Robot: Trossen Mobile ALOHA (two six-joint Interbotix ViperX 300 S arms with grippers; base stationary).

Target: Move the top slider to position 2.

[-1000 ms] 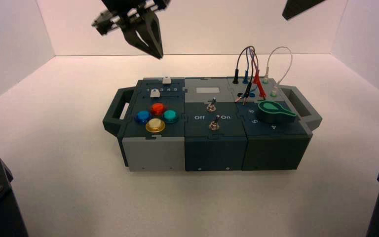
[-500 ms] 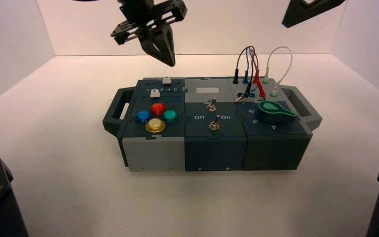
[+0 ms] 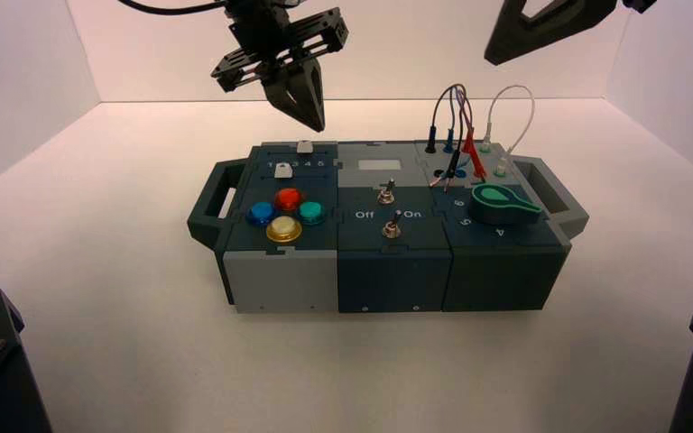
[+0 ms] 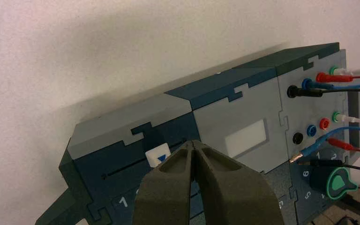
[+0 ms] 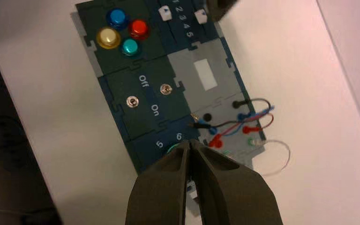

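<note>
The top slider (image 3: 305, 146) is a small white knob in a plain dark slot at the back left of the box. In the left wrist view its knob (image 4: 158, 156) bears a blue triangle and sits partway along the slot. My left gripper (image 3: 311, 122) hangs shut and empty just above and behind it; its tips (image 4: 193, 143) are beside the knob, on the grey display's side. The digit 2 (image 5: 178, 10) lies in the row beside the lower slider (image 3: 283, 168). My right gripper (image 3: 498, 52) is shut, high above the box's right part.
Four coloured push buttons (image 3: 285, 215) sit in front of the sliders. Two toggle switches (image 3: 386, 194) stand mid-box by "Off" and "On". A green dial (image 3: 496, 203) and plugged wires (image 3: 460, 135) fill the right part. The box has a handle (image 3: 212, 203) at each end.
My left gripper has moved right and down, towards the top slider at the box's back. My right gripper has come further into view at the top right. The sliders have not moved.
</note>
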